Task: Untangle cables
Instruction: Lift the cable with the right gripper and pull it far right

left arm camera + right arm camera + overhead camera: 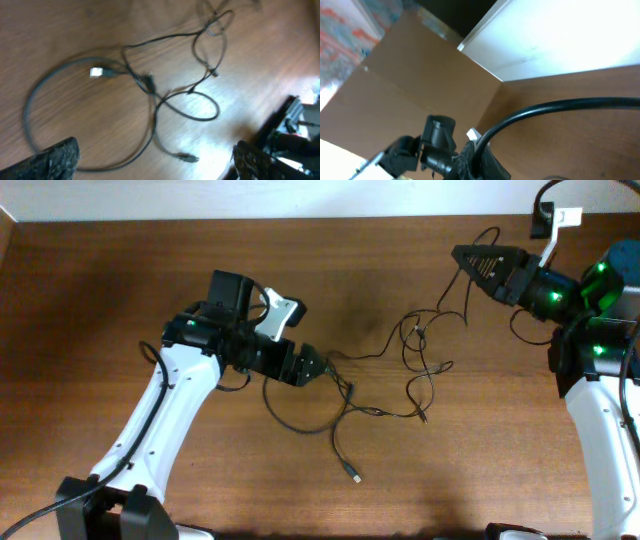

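The thin black cables lie in the middle of the brown wooden table. They look mostly tangled, with loops crossing, so I think lots is left to pull apart. The left gripper is wide open over them, the right gripper pinches one cable, and a white wall stands behind.
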### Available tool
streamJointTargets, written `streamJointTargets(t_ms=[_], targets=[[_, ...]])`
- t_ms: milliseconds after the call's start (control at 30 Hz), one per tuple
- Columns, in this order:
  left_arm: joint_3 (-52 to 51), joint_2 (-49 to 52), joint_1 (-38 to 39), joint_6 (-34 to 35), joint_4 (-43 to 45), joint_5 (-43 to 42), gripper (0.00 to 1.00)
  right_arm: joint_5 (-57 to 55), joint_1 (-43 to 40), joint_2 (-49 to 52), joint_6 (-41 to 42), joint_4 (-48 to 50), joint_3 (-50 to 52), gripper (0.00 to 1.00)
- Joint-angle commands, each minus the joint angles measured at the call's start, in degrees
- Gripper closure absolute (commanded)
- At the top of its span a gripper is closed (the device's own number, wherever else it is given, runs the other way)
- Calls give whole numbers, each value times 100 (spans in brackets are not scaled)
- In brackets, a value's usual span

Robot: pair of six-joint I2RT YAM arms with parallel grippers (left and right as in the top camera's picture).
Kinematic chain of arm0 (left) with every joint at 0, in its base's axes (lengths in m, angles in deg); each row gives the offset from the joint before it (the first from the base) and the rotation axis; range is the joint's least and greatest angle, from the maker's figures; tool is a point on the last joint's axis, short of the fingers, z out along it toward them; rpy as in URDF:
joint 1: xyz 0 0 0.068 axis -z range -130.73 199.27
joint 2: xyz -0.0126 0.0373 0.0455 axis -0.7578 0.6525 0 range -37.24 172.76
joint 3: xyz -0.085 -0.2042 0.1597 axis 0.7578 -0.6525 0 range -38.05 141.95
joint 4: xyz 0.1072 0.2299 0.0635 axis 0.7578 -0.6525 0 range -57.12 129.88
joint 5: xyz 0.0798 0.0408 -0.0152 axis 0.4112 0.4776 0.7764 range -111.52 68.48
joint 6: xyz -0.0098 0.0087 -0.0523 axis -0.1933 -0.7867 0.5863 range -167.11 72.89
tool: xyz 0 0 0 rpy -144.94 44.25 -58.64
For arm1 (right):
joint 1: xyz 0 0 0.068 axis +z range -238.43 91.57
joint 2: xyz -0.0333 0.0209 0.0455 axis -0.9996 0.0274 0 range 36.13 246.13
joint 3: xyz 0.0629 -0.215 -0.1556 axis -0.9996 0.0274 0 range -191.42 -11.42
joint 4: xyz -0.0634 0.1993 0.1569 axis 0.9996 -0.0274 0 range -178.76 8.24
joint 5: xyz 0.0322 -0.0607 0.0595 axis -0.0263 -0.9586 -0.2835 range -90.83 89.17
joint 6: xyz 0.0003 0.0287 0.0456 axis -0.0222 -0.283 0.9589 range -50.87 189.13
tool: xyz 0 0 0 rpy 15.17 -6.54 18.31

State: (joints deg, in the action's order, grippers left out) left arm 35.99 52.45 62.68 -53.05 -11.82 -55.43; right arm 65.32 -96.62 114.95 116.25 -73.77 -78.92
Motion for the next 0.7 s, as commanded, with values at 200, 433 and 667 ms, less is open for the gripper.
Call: streamJointTargets(t_ms=[200,433,667], targets=[[4,1123,1141,-293,1991,-275,13,481,-13,-52,-490,74,-28,96],[4,1963,1611,79,3429,-190,21,525,-13,-50,-490,74,-28,96],[219,1410,1453,350,1928,-887,100,625,-15,-50,-494,76,-28,96]])
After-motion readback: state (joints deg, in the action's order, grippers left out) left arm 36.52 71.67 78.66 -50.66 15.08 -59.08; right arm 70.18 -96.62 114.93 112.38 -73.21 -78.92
